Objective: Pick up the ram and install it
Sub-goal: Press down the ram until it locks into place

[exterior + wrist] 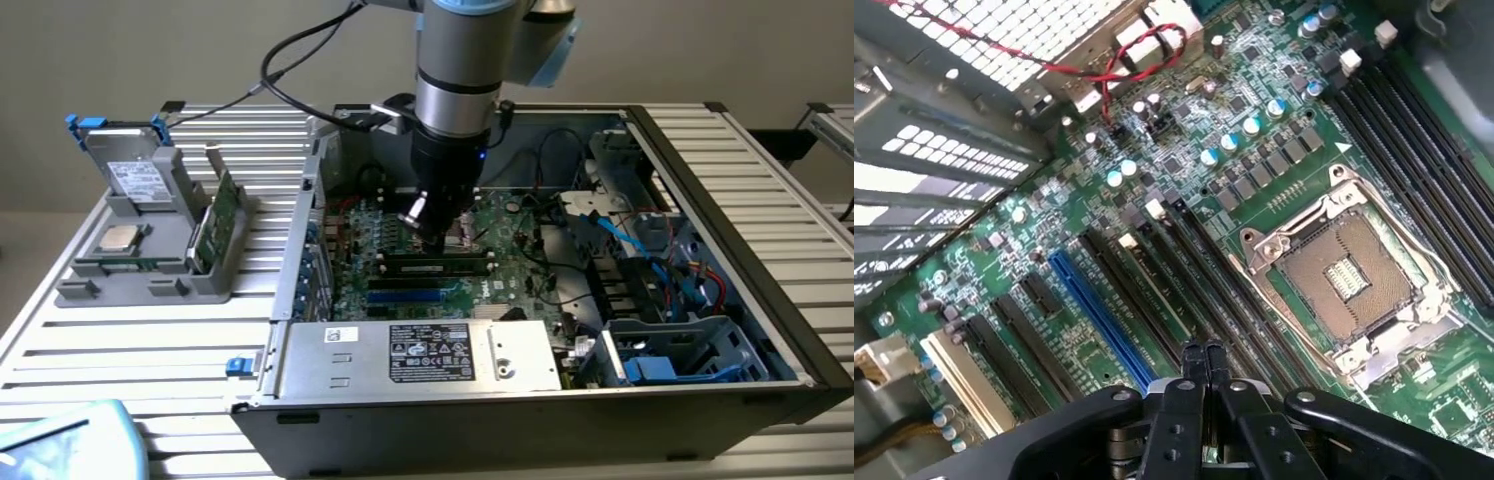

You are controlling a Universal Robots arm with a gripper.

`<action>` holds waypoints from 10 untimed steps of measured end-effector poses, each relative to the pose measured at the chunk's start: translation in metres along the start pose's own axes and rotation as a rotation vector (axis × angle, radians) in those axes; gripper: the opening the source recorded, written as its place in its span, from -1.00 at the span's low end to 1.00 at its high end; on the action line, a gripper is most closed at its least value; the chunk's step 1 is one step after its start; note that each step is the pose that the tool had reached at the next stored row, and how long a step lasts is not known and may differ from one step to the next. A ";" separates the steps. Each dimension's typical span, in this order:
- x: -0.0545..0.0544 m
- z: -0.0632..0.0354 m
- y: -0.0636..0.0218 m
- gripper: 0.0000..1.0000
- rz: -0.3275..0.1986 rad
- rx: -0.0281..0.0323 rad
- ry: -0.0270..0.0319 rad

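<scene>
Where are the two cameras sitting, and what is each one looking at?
Exterior view: off the arm, above and in front of the open computer case, looking down into it; the robot's arm reaches down over the motherboard, where the ram sits in a slot.
Wrist view: on the arm's wrist, looking down close at the motherboard; the shut gripper pokes into the picture, above the memory slots beside the empty processor socket.
Shared: both see the green motherboard and its blue slot.
</scene>
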State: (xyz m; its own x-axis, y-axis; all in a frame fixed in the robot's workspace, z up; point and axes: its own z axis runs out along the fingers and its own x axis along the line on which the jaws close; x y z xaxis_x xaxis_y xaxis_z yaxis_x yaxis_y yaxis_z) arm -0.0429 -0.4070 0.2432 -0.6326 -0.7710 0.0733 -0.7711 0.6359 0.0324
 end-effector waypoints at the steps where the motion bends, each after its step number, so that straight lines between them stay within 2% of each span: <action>1: 0.000 0.0000 0.0000 -0.79 0.018 -0.0013 -0.0007; 4: 0.000 0.0000 -0.0001 -0.79 0.066 -0.0042 -0.0028; 6: 0.000 0.0001 -0.0001 -0.79 0.089 -0.0011 -0.0073; 10: 0.000 0.0001 -0.0001 -0.79 0.125 0.0202 -0.0244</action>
State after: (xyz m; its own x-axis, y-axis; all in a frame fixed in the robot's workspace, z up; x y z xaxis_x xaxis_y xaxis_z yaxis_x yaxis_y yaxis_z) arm -0.0428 -0.4070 0.2431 -0.7252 -0.6866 0.0512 -0.6873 0.7263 0.0045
